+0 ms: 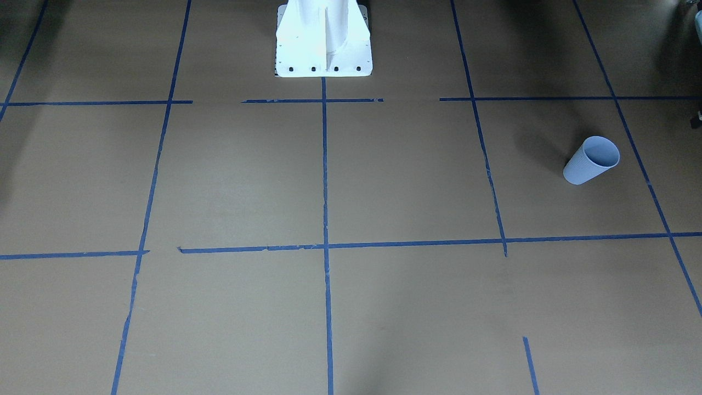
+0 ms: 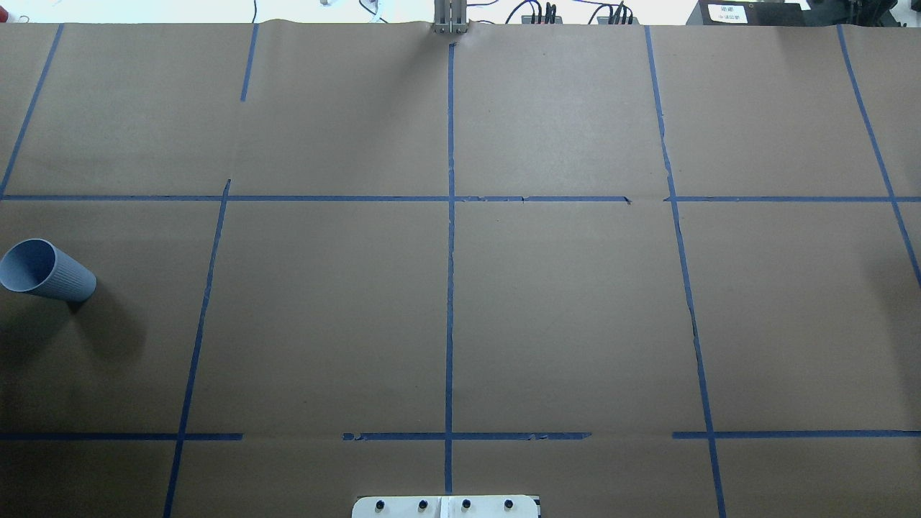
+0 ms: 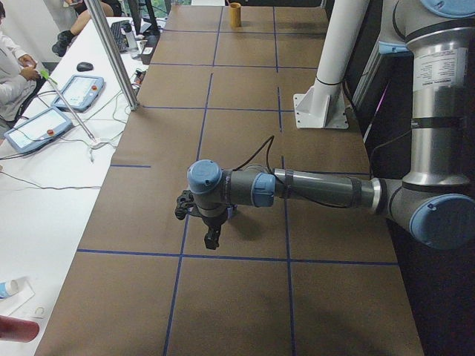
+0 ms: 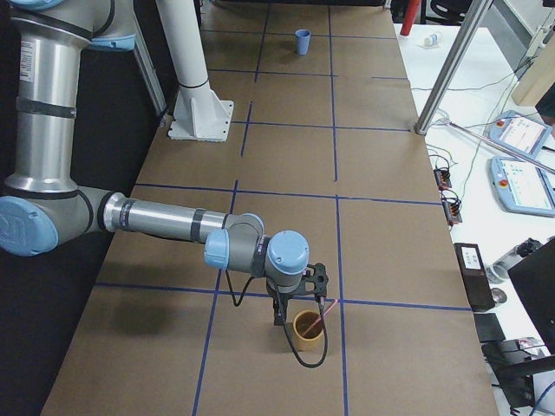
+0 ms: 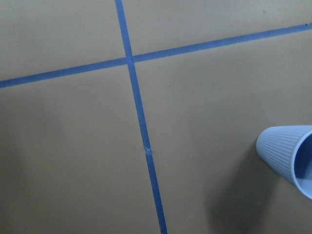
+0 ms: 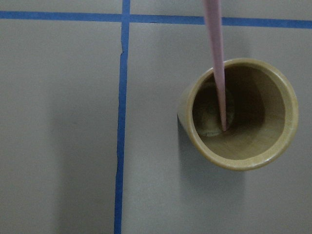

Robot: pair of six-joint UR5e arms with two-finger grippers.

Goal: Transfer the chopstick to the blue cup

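Note:
The blue cup (image 1: 592,160) stands upright and empty on the brown table, at the far left of the overhead view (image 2: 47,272) and at the right edge of the left wrist view (image 5: 292,158). One pale pink chopstick (image 6: 217,63) leans in a tan wooden cup (image 6: 239,114) with its tip on the cup's bottom. In the exterior right view the chopstick (image 4: 323,314) sticks out of the tan cup (image 4: 308,327). My right gripper (image 4: 279,314) hangs close beside that cup. My left gripper (image 3: 211,239) hovers high over the table near the blue cup. Both grippers are open.
Blue tape lines (image 2: 450,288) grid the table. The white robot pedestal (image 1: 323,44) stands at the table's robot-side edge. A metal pole (image 3: 119,55), teach pendants (image 3: 37,126) and an operator (image 3: 11,63) are along the far side.

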